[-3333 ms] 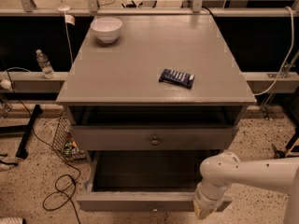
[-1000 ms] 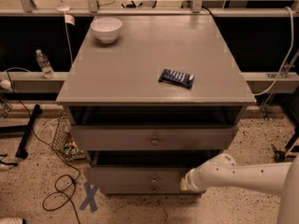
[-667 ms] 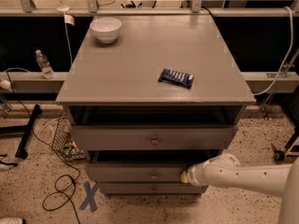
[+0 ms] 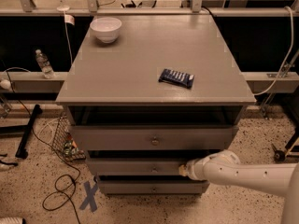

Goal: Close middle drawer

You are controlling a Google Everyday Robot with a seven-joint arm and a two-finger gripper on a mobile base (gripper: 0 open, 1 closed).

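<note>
The grey cabinet (image 4: 154,85) has three drawers. The middle drawer (image 4: 135,167) shows only its narrow flat front, set back under the top drawer, with a thin dark gap above it. My gripper (image 4: 184,170) is at the end of the white arm (image 4: 243,174), which comes in from the right. The gripper tip rests against the right part of the middle drawer's front. The top drawer (image 4: 152,137), with its round knob (image 4: 154,141), stands out a little from the cabinet. The lowest drawer (image 4: 152,187) sits below.
On the cabinet top are a white bowl (image 4: 106,29) at the back left and a dark blue packet (image 4: 176,78) near the right front. A water bottle (image 4: 44,63) stands on a rail behind the cabinet at left; cables (image 4: 60,190), a wire basket (image 4: 63,136) and a blue tape cross (image 4: 88,195) lie on the floor at left.
The middle drawer stood far out at first; it has slid back into the cabinet. My gripper has moved in with its front, towards the cabinet.
</note>
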